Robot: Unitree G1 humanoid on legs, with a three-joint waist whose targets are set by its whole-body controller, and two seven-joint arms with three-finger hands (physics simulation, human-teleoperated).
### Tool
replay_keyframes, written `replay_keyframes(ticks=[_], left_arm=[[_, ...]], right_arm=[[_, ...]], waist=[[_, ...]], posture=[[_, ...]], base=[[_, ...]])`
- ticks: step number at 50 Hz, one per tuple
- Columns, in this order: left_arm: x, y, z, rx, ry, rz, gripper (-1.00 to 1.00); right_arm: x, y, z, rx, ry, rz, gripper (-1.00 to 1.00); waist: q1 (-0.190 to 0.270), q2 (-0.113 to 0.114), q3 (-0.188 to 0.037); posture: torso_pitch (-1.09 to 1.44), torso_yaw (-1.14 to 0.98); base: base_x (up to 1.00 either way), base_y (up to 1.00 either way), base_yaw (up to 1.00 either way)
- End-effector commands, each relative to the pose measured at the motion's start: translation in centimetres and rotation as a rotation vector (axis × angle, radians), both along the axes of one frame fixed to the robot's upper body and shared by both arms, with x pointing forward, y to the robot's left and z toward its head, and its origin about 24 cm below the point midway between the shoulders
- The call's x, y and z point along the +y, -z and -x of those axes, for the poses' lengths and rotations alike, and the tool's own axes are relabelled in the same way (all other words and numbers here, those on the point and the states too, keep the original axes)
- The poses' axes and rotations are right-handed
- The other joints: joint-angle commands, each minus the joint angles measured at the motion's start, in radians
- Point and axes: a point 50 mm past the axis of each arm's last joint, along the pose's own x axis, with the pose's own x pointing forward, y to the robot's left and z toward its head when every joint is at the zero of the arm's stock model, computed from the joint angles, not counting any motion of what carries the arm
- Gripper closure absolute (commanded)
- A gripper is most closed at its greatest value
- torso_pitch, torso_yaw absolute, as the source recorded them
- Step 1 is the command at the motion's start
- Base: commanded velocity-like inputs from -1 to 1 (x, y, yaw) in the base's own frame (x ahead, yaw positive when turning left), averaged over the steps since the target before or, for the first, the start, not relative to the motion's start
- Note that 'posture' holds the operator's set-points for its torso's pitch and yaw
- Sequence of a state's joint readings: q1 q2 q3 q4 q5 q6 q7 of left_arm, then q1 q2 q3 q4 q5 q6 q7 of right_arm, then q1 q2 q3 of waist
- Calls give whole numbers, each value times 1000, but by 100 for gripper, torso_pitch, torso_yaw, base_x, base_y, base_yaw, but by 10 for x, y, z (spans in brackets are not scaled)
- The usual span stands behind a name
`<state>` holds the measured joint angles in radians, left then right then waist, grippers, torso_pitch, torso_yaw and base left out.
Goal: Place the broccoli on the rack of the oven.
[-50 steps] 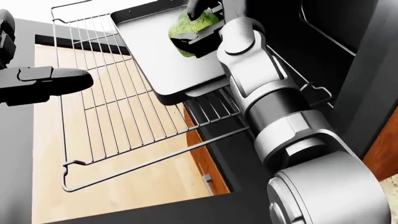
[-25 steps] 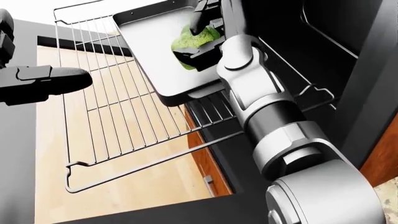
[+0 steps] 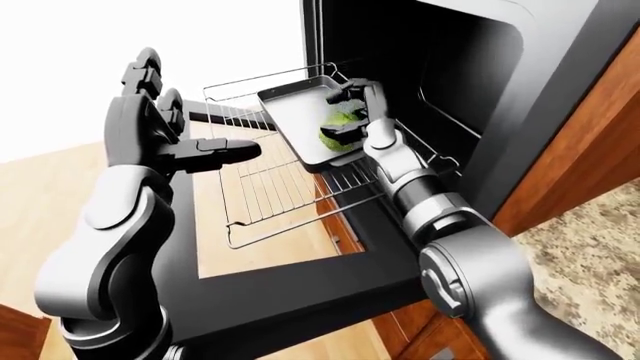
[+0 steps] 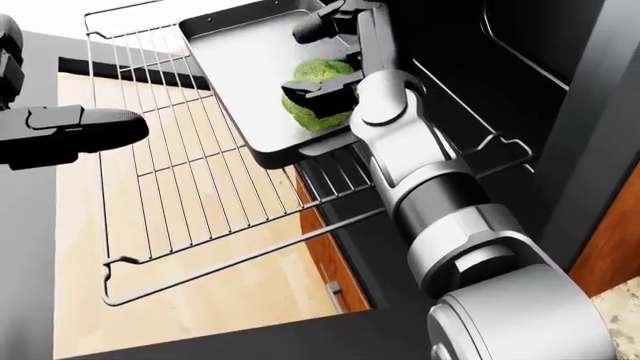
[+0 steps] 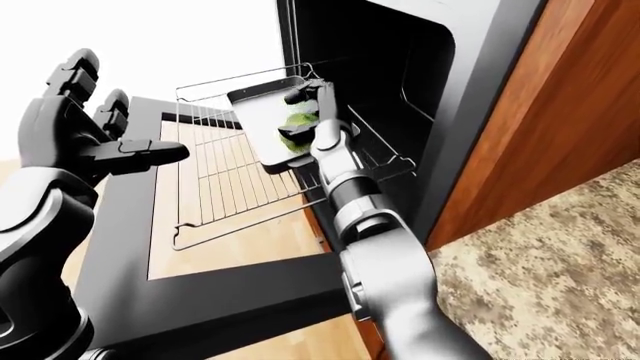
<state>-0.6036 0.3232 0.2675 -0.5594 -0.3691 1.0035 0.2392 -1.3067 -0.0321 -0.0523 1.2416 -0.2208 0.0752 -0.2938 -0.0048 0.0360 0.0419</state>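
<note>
The green broccoli [image 4: 322,73] lies in a grey baking tray [image 4: 240,67] that sits on the pulled-out wire oven rack [image 4: 180,187]. My right hand [image 4: 297,64] reaches into the oven mouth over the tray. Its fingers are spread, with the upper fingers lifted off the broccoli and the thumb [image 4: 320,93] lying across the broccoli's lower side. My left hand [image 3: 165,127] is open and empty, held up to the left of the rack, above the oven door.
The black oven door [image 3: 260,300] hangs open below the rack. The dark oven cavity [image 3: 450,82] has wire side guides on its wall. A wood cabinet panel [image 5: 540,127] stands to the right, above speckled flooring [image 5: 560,247].
My right hand's fingers have opened and lifted off the broccoli, which now sits a little lower in the tray. My left hand has not moved.
</note>
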Motion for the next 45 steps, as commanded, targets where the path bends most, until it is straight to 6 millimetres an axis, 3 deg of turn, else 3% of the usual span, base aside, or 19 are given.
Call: replay_keyframes(ticks=[1, 2, 7, 8, 9, 11, 29, 34, 45], left_arm=[[1, -15, 5, -86, -6, -8, -100], [0, -15, 5, -86, -6, -8, -100], [1, -15, 4, -87, -6, -8, -100], [1, -16, 5, -87, -7, -7, -100], [0, -16, 5, -87, -7, -7, -100], [0, -17, 6, -87, -7, -7, -100], [1, -15, 5, -82, -13, -14, -100], [5, -24, 4, -88, -26, -32, -100], [13, -37, 4, -93, -102, -116, -100]], right_arm=[[4, -32, -1, -122, -13, -11, -4], [3, -31, -1, -121, -12, -11, -23], [4, -32, -1, -121, -11, -12, -30], [4, -32, -1, -121, -13, -11, -40], [4, -33, -1, -122, -13, -11, -69], [4, -36, -1, -124, -13, -12, -100], [20, -67, 7, -38, -144, -52, -100], [26, -77, 19, -40, -186, -63, -100], [16, -90, 60, -96, -198, -121, -100]], waist=[[0, 4, -31], [0, 4, -30], [0, 3, -32], [0, 3, -32], [0, 3, -33], [0, 3, -33], [1, 3, -30], [2, 3, -28], [7, 2, -24]], posture=[[0, 0], [0, 0], [0, 0], [0, 0], [0, 0], [0, 0], [0, 0], [0, 0], [0, 0]], base=[[0, 0, 0], [0, 0, 0], [0, 0, 0], [0, 0, 0], [0, 0, 0], [0, 0, 0], [0, 0, 0], [0, 0, 0], [0, 0, 0]])
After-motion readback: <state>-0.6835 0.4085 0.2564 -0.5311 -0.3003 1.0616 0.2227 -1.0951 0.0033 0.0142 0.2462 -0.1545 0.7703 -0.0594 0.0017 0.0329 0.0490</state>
